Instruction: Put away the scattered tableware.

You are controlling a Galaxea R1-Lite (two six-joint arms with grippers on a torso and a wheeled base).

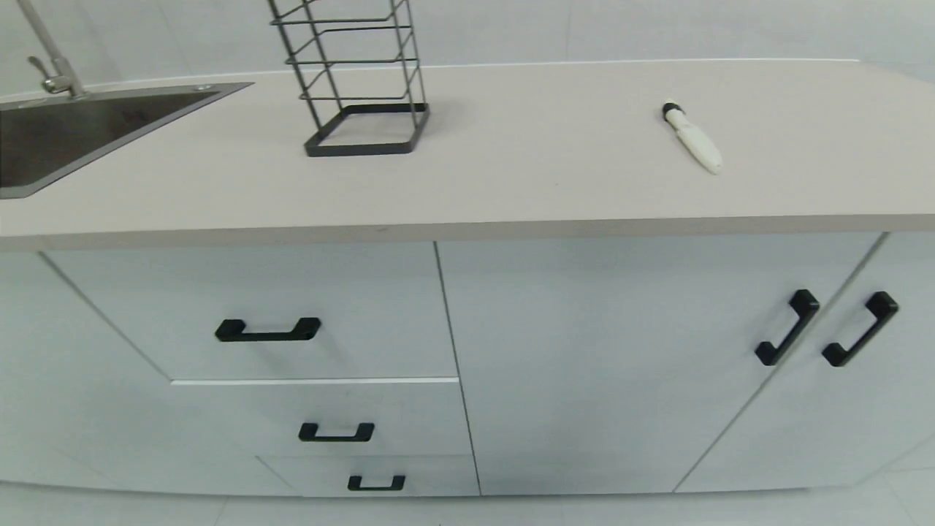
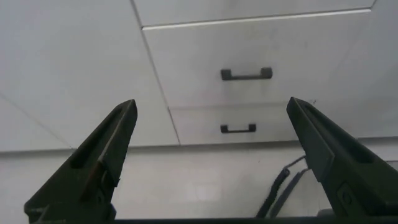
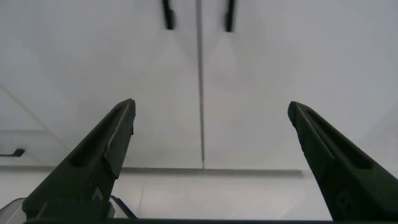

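Note:
A white utensil with a black end (image 1: 692, 136) lies on the counter (image 1: 511, 168) toward the right, pointing slantwise. A black wire rack (image 1: 358, 80) stands upright at the middle back of the counter, with nothing in it. My left gripper (image 2: 211, 118) is open, low down and facing the lower drawer fronts (image 2: 249, 62). My right gripper (image 3: 211, 118) is open too, low down and facing the double cabinet doors (image 3: 200, 81). Neither holds anything.
A steel sink (image 1: 66, 131) with a tap (image 1: 51, 58) is set into the counter at the far left. Below the counter are three drawers with black handles (image 1: 267, 330) and cabinet doors with black handles (image 1: 787, 326).

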